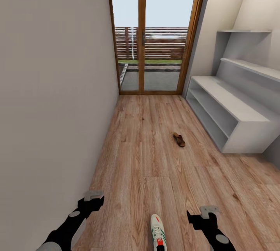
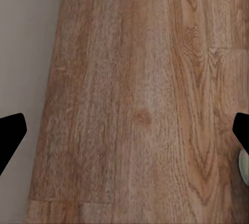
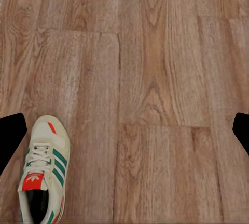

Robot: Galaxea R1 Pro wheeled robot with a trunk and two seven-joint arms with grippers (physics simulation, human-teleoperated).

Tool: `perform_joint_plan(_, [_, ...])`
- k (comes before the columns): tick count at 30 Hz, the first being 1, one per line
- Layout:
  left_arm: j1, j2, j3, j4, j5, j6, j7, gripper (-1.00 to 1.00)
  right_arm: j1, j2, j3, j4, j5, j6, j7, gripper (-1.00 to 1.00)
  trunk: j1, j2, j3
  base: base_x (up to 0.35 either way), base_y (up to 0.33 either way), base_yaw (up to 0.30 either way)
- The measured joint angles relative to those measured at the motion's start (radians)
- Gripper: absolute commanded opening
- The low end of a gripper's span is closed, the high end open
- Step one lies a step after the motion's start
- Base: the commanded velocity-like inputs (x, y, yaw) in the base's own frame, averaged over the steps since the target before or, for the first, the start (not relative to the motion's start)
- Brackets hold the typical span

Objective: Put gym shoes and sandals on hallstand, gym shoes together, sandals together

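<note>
The corridor floor (image 1: 155, 157), light wood planks, runs from the robot up to a glazed door (image 1: 153, 33) at the far end, with a plain wall (image 1: 54, 88) along the left edge. The hallstand (image 1: 233, 115) stands against the floor's right edge near the door, its low bench, shelf slots and stepped upper shelves all bare, so nothing has been placed yet. One gym shoe (image 1: 157, 232) lies at the near edge of the floor, toe pointing toward the door, between the two arms and a little nearer the right one; the right wrist view shows it laces up (image 3: 44, 174). A single sandal (image 1: 179, 139) lies mid-floor, near the hallstand's near corner but apart from it. The left gripper (image 1: 93, 197) and the right gripper (image 1: 208, 212) both hang above the planks with jaws spread wide and nothing between them. This looks like the opening approach (the other shoe and sandal lie somewhere beyond these views). The next move probably calls for lowering the right gripper over the gym shoe and closing across its narrow width.
</note>
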Motion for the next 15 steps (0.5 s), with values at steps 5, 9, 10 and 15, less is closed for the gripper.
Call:
perform_joint_plan(5, [-0.004,-0.015,-0.004,-0.010,0.000,0.002,-0.008,1.00,-0.002,0.003,0.004,0.015,0.001,0.004,0.001,1.00,0.000,0.000,0.000,-0.128,0.000,0.000])
perform_joint_plan(9, [-0.006,-0.024,-0.005,-0.025,0.000,0.003,-0.023,1.00,-0.003,0.006,0.006,0.037,0.001,0.002,0.003,1.00,0.000,0.000,0.000,-0.241,0.000,0.000])
perform_joint_plan(10, [-0.006,-0.025,-0.005,-0.027,0.000,0.004,-0.027,1.00,-0.003,0.007,0.006,0.044,0.001,0.001,0.003,1.00,0.000,0.000,0.000,-0.239,0.000,0.000])
perform_joint_plan(15, [-0.007,-0.031,-0.005,-0.037,0.000,0.004,-0.040,1.00,-0.003,0.008,0.008,0.073,0.001,0.001,0.003,1.00,0.000,0.000,0.000,-0.111,0.000,0.000])
